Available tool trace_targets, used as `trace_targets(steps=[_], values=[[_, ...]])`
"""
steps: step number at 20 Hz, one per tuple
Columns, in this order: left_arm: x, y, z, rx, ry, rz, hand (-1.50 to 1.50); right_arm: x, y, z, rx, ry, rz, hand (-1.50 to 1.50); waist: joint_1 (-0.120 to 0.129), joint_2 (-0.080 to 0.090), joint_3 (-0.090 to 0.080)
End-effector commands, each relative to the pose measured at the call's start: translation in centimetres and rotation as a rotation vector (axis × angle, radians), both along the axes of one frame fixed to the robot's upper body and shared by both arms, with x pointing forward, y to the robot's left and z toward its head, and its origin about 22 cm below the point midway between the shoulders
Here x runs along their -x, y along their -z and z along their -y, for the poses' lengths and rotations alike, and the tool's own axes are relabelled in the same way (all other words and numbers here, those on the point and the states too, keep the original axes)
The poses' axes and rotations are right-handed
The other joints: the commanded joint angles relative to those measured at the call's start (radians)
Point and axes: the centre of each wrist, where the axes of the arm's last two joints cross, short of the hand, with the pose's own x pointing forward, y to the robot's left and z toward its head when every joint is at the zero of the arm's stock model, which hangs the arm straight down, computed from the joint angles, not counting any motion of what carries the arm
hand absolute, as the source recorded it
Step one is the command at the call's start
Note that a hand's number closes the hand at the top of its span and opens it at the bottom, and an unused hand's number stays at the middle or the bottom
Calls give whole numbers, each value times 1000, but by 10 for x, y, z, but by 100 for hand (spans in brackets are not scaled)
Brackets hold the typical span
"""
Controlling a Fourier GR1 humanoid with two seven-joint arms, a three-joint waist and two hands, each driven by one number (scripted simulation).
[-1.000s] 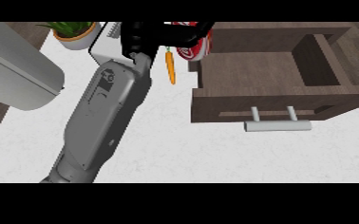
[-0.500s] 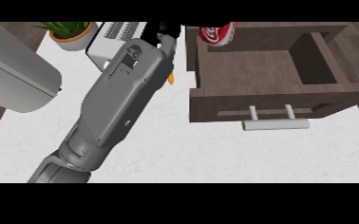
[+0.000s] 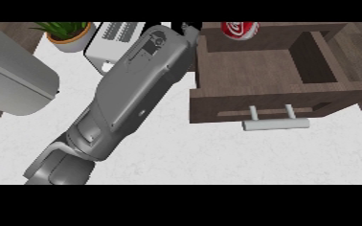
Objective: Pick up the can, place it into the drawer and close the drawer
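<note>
Mostly we see a grey forearm point(image 3: 134, 100) running from the lower left up toward the top centre, and it covers nearly all of its own robot hand point(image 3: 188, 28). Only a small black part of that robot hand shows, just left of the drawer's back left corner at the upper edge of the scene. We cannot tell how far apart its fingers are, but they hold the red can. By its entry from the lower left we take it for the left arm, though that is not certain. No other robot hand shows.

Around the arm lie a potted plant point(image 3: 68, 34) at the upper left, a white ribbed appliance point(image 3: 117, 33) partly under the forearm, and a large pale grey rounded body point(image 3: 25, 88) at the left edge. All of them stand on the white tabletop point(image 3: 212, 153).

To the right, the brown wooden drawer point(image 3: 262, 67) stands pulled open, its pale bar handle point(image 3: 276, 123) toward us. The red can point(image 3: 240, 29) is held in the robot hand above the drawer's far edge, cut off by the upper limit of the view. The drawer floor shows bare wood.
</note>
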Motion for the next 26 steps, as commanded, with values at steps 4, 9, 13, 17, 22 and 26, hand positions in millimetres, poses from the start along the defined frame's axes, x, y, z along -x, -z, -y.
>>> trace_targets(steps=[4, 9, 13, 17, 22, 26], values=[[-1, 0, 18, -27, -34, -7, 150, -4, -7, -1, 13, -23, 12, -150, -27, 5, 1], [-6, 19, 16, -70, -36, -36, 150, -5, -6, -7, -4, -31, 8, -150, -29, 8, 1], [-5, 16, 22, -72, -55, -65, 150, 1, -8, -11, -17, -15, -3, -150, -40, 7, 1], [-2, 25, 25, -117, -66, -46, 150, -20, -11, -9, 10, -48, 16, -150, -40, 12, 2], [-6, 36, 21, -145, -111, -74, -150, -17, -14, 0, 5, -42, 8, -150, -42, 10, 1], [-8, 46, 16, -142, -156, -92, -150, -21, -11, -15, -6, -64, 16, -150, -47, 15, 1]])
